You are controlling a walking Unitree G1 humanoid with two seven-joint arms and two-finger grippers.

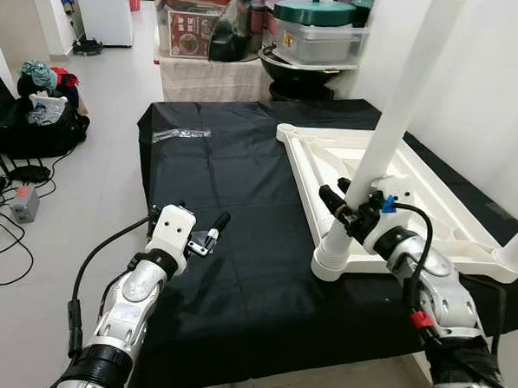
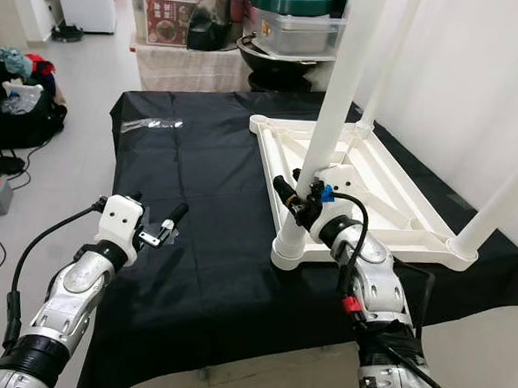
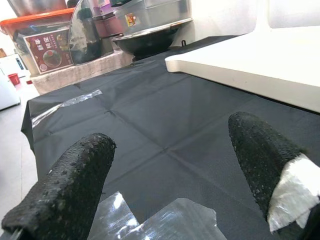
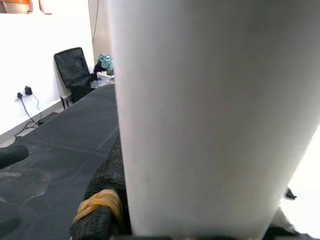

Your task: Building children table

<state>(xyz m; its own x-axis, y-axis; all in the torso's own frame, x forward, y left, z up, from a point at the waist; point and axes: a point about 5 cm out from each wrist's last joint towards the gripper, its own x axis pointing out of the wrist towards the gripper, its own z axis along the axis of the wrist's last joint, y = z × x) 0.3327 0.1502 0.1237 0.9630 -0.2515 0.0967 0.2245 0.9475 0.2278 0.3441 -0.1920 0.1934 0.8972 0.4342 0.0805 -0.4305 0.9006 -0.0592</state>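
While upright, leg in right gripper

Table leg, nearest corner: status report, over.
Right gripper shut on table leg, leg upright in corner socket of upturned tabletop. Left gripper open, over black cloth beside clear plastic scrap. Nothing in the way.

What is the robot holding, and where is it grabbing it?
The right gripper grips the white plastic table leg low down, just above its socket. The left gripper holds nothing.

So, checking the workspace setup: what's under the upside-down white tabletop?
The white tabletop rests on a black cloth. Whatever lies beneath the cloth is covered.
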